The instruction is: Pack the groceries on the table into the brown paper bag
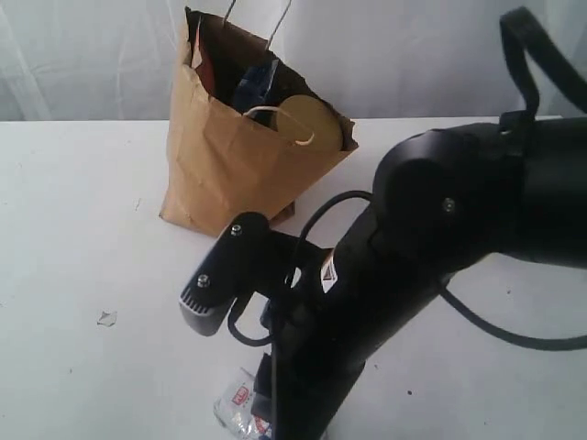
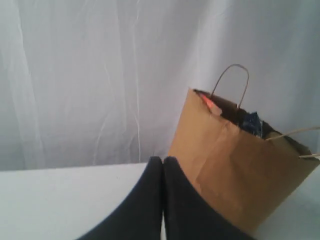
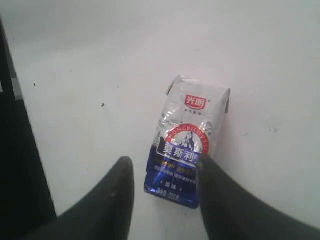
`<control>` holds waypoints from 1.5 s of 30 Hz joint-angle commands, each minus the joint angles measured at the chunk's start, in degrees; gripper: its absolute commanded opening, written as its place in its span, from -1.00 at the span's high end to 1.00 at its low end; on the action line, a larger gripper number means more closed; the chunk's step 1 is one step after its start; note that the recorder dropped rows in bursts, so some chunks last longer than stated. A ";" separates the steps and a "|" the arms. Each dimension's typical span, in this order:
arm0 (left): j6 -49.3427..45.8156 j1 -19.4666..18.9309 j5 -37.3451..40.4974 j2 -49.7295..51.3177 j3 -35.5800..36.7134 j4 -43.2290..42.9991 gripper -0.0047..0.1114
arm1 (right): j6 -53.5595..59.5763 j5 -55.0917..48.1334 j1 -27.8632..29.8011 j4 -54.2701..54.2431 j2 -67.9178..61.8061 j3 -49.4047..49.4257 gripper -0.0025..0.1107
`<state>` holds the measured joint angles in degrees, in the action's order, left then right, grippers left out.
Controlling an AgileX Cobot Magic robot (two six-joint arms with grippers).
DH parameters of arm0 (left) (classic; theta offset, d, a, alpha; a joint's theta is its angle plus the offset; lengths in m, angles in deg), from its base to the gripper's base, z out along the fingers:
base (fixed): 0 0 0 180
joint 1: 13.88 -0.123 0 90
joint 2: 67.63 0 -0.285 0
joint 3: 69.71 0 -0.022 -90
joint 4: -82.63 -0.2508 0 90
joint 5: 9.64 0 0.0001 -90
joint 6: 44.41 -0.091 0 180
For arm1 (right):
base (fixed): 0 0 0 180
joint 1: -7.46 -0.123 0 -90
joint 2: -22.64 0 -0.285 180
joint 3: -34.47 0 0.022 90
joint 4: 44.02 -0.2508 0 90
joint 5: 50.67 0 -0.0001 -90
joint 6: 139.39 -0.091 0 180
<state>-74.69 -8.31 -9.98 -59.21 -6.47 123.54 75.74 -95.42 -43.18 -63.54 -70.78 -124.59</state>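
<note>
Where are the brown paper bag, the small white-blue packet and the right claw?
brown paper bag [image 1: 229,174]: exterior view, creased front face.
small white-blue packet [image 3: 187,145]: right wrist view, middle of printed label.
right claw [image 3: 162,162]: right wrist view, midway between fingertips.

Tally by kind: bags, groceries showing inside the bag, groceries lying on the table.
Brown paper bag: 1
Groceries showing in it: 3 (gold lid, blue pack, red-edged pouch)
Groceries on the table: 1 (white-blue packet)
Total: 5

**Surfaces I'm looking at rn**

The brown paper bag is matt kraft paper, heavily creased. The small white-blue packet, centre frame, is glossy wrinkled film. The table is smooth matt white. My right fingers are matt black and plastic-looking. The backdrop is white cloth, softly folded.
</note>
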 commanded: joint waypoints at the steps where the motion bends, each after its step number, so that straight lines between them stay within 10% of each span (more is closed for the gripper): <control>1: -7.89 0.38 0.94 -0.63 -5.17 0.52 0.92 | 0.69 0.07 -0.26 0.05 -1.44 -0.30 0.16; 12: -14.04 0.38 15.22 -0.63 1.92 -0.34 0.92 | -0.21 10.13 -0.26 -4.18 -1.72 -0.30 0.16; 22: -4.12 0.38 4.92 -0.63 13.98 -0.73 0.92 | -4.59 13.04 -0.26 -4.10 -3.53 -0.30 -0.31; 45: -4.25 0.38 9.94 -0.63 13.98 -1.59 0.92 | -5.45 15.79 -0.26 -2.26 -16.38 -0.30 -0.31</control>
<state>-79.27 -8.31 1.23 -59.64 7.32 121.06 70.51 -81.02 -43.39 -66.20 -86.40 -124.68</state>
